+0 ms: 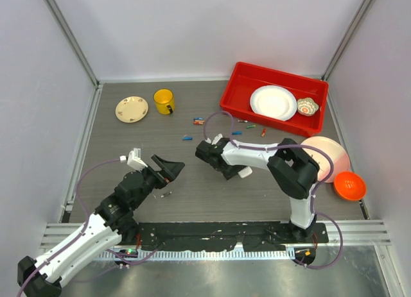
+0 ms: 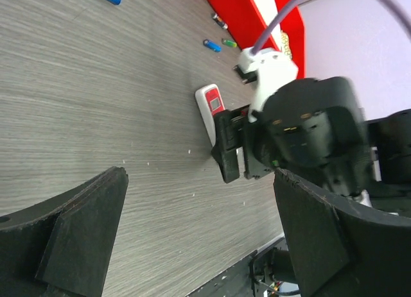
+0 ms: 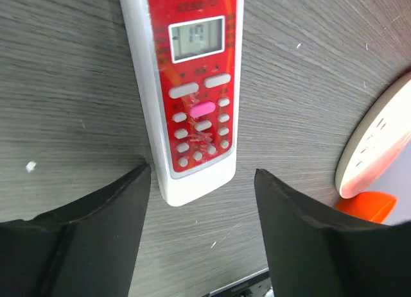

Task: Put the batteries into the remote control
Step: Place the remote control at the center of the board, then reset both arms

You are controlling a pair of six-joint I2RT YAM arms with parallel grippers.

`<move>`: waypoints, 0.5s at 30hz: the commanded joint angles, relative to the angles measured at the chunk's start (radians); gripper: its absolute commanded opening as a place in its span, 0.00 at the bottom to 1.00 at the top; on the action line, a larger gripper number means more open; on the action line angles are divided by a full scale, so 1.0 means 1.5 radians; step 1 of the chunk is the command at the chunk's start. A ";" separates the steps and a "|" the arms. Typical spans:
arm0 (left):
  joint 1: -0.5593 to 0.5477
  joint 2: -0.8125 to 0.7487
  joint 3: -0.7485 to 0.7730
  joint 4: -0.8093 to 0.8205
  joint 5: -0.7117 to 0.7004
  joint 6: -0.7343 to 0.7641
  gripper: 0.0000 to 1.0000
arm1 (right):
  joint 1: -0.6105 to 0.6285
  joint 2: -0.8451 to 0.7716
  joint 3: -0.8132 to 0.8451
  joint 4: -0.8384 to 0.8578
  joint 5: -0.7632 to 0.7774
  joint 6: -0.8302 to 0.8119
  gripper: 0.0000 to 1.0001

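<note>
Right claw [image 3: 202,175] of mine, released, hovers over the remote control's [image 3: 192,85] button end; left claw [image 2: 200,175] hangs unclenched too. Batteries [image 1: 199,122] lie scattered farther off, near a red tray [image 1: 232,93].

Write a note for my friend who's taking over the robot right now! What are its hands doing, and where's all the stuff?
Left hand: open, empty, above the table, facing the right arm.
Right hand: open, fingers either side of the remote control at its button end, not gripping it.
Remote control: flat on the table, red face up, back hidden.
Batteries: loose on the table near the red bin.
Done: no battery held, none seen loaded.
Left: probably grab and flip the remote, then fit batteries.
</note>
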 commanded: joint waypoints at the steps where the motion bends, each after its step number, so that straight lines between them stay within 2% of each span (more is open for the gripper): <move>1: 0.003 -0.013 -0.001 -0.026 -0.017 0.008 1.00 | -0.002 -0.093 0.006 0.028 -0.042 0.037 0.80; 4: 0.002 0.000 0.014 -0.061 -0.033 0.026 1.00 | -0.006 -0.205 -0.034 0.066 -0.045 0.055 0.84; 6: 0.002 0.020 0.042 -0.096 -0.070 0.034 1.00 | -0.010 -0.323 -0.078 0.113 -0.048 0.063 0.84; 8: 0.002 0.075 0.085 -0.158 -0.095 0.039 1.00 | -0.010 -0.420 -0.179 0.224 -0.064 0.063 0.84; 9: 0.002 0.099 0.101 -0.177 -0.119 0.043 1.00 | -0.011 -0.518 -0.222 0.269 -0.072 0.066 0.84; 10: 0.003 0.123 0.117 -0.215 -0.130 0.043 1.00 | -0.011 -0.564 -0.308 0.354 -0.077 0.078 0.84; 12: 0.002 0.198 0.166 -0.247 -0.141 0.051 1.00 | -0.011 -0.684 -0.386 0.419 -0.070 0.096 0.85; 13: 0.002 0.225 0.180 -0.266 -0.139 0.063 1.00 | -0.011 -0.714 -0.445 0.464 -0.065 0.107 0.85; 15: 0.002 0.277 0.217 -0.281 -0.128 0.073 1.00 | -0.011 -0.765 -0.488 0.490 -0.061 0.114 0.85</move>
